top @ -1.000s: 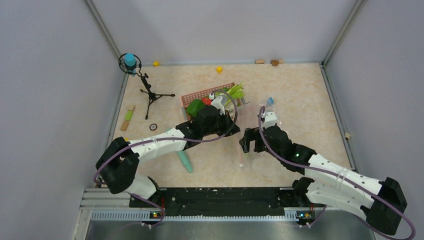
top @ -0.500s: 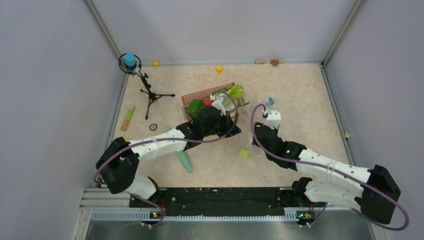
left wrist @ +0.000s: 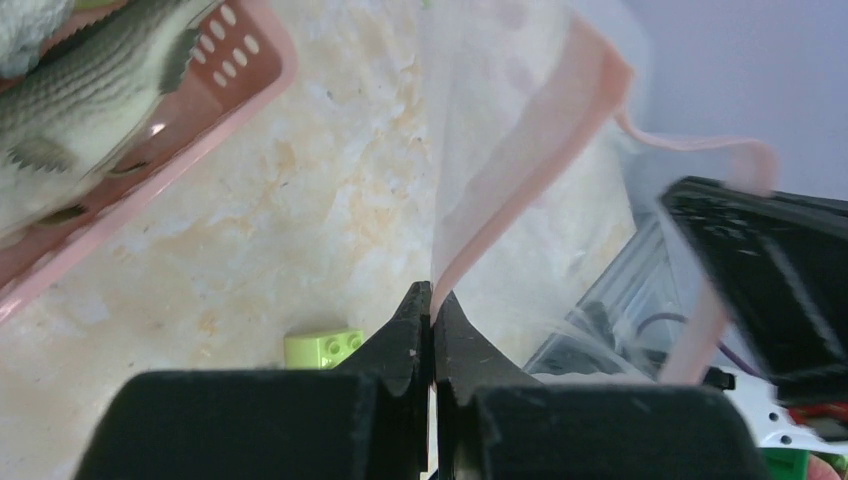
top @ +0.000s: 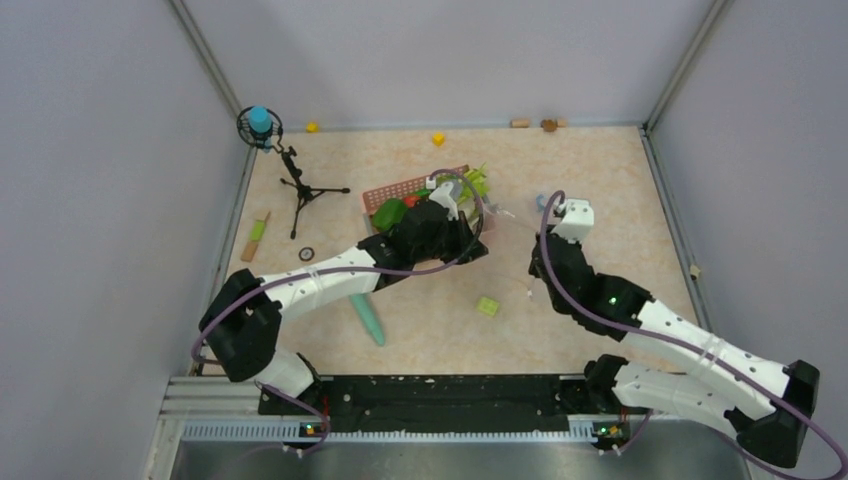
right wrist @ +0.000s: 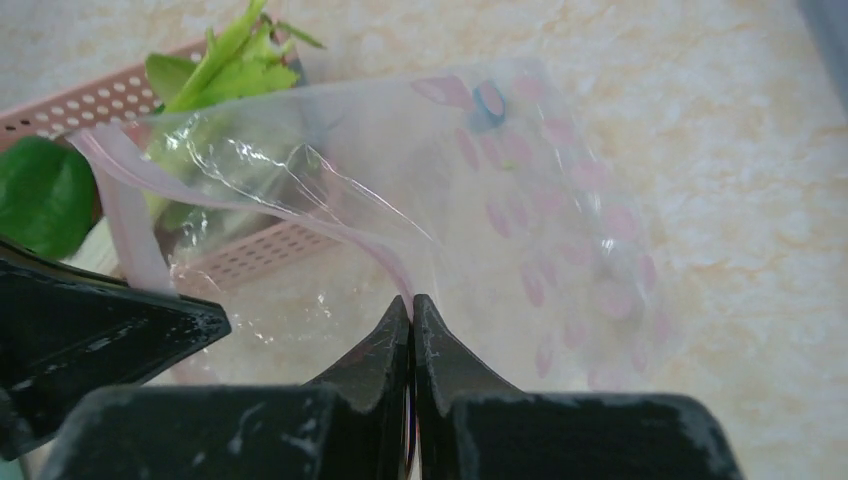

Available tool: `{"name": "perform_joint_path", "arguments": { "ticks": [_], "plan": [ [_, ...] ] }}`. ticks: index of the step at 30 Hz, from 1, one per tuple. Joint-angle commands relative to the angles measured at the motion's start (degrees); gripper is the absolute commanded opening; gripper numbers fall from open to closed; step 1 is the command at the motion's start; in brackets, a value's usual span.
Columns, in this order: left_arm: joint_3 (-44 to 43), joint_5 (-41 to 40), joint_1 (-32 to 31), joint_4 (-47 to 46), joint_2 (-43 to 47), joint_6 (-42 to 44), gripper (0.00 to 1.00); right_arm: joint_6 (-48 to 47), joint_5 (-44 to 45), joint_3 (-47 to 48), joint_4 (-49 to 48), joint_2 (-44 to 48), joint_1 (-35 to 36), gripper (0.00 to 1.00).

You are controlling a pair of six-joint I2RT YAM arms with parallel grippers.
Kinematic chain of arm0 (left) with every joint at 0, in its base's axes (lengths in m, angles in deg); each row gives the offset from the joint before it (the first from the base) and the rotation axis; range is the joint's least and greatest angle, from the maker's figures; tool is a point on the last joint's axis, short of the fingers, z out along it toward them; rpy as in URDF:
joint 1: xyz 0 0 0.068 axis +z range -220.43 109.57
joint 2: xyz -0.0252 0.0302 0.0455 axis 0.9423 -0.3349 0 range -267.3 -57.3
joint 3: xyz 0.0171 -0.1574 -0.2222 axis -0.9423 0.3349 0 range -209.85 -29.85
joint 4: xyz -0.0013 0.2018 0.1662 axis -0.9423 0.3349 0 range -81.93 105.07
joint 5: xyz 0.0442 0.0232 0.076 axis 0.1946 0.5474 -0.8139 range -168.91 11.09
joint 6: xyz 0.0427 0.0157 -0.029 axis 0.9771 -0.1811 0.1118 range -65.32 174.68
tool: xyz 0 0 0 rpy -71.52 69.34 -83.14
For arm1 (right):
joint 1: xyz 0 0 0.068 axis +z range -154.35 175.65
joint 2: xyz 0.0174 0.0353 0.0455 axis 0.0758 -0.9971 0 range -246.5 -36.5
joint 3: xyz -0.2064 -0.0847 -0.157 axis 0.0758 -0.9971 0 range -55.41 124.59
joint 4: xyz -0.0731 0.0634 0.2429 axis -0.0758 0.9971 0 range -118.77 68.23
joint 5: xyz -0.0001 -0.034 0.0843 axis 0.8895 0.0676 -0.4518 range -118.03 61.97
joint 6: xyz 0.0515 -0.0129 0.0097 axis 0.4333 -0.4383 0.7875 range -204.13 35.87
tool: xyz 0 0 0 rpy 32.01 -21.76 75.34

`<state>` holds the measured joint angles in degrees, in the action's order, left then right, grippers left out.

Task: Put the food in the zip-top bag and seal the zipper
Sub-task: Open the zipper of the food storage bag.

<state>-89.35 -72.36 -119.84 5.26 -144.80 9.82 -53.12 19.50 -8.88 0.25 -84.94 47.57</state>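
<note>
- left gripper [left wrist: 432, 295] pressed closed on the zipper [left wrist: 530, 170], the pinkish strip running straight into the fingertips; no gap between the jaws
- right gripper [right wrist: 411, 305] likewise closed, with the other lip of the zipper ending in its jaws
- zip-top bag [right wrist: 520, 180] held up off the table between the two grippers, just off the right end of the pink basket [right wrist: 270, 250]; its film hangs in front of that end in the right wrist view
- food [right wrist: 230, 60] sits in the basket, green leaves sticking up over the rim; none visible inside the bag, so loading looks not yet begun
- risk: each hold is a thin fingertip pinch on slick film; a pull apart or a twist could slide a lip out, and the mouth would drop
- risk: pulling the lips too taut flattens the mouth; nothing would then pass through
- risk: both grippers are occupied; freeing one to fetch food leaves the bag hanging from one lip, likely sagging shut
- risk: the bag is close to the basket; dragging it could catch the rim or the leaves and shift the basket
- risk: the yellow-green block [left wrist: 322, 346] lies on the table on the near side of the basket; a low sweep could nudge it or scoop it in; it is not food
</note>
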Motion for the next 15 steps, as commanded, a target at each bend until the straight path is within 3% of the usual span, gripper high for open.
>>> {"name": "perform_joint_path", "arguments": {
  "ticks": [1,7,15],
  "plan": [
    [-4.9,-1.2,-0.2,1.4,-2.9,1.6,0.00,-2.3,7.1,11.4,13.4,2.1,0.7,0.00],
    [-6.3,-4.1,-0.2,5.2,-5.0,3.0,0.00,3.4,13.4,17.2,25.9,5.0,0.7,0.00],
    [-7.3,-7.0,-0.2,11.8,-5.4,9.0,0.00,3.9,13.7,14.8,26.2,7.0,0.7,0.00]
  ]
}}
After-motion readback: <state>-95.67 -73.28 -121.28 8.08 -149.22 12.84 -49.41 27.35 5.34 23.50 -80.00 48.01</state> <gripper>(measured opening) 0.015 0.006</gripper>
